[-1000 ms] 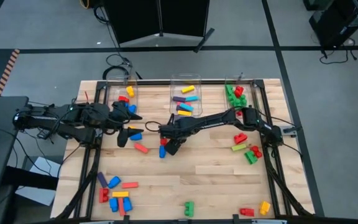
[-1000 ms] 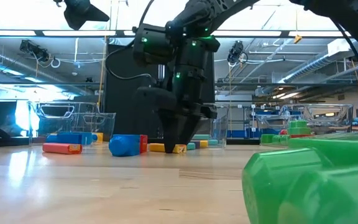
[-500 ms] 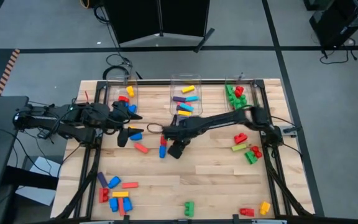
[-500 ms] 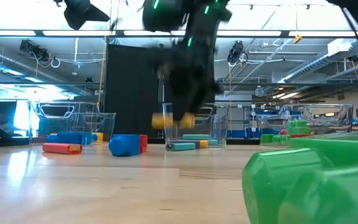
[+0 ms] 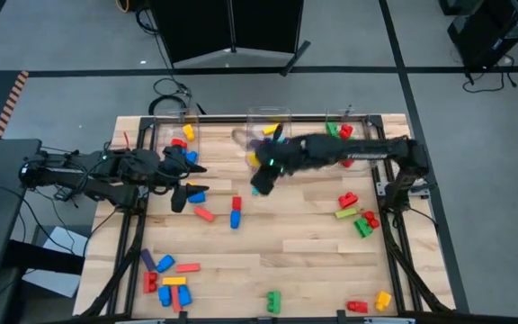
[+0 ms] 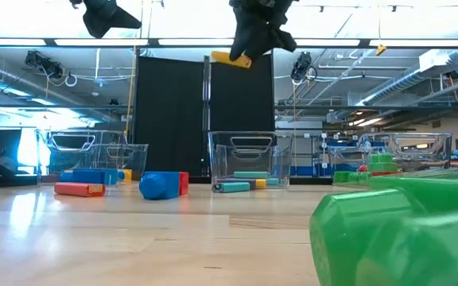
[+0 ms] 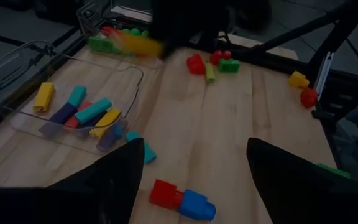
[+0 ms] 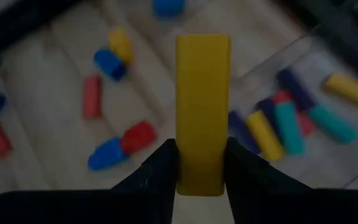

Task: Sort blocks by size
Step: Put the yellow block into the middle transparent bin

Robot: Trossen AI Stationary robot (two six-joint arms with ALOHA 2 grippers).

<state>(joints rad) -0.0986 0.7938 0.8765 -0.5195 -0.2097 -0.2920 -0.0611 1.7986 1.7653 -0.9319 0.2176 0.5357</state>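
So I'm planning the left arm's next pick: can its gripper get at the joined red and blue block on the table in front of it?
Probably yes. The left gripper hangs open, and the red and blue block lies alone on bare wood ahead of it. The right gripper, holding a yellow block, is off by the middle bin.

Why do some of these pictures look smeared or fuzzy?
High view: the right gripper is motion-smeared beside the middle bin. Low view: a green block close to the lens is out of focus. Right wrist view: the held yellow block is sharp, the table behind soft.
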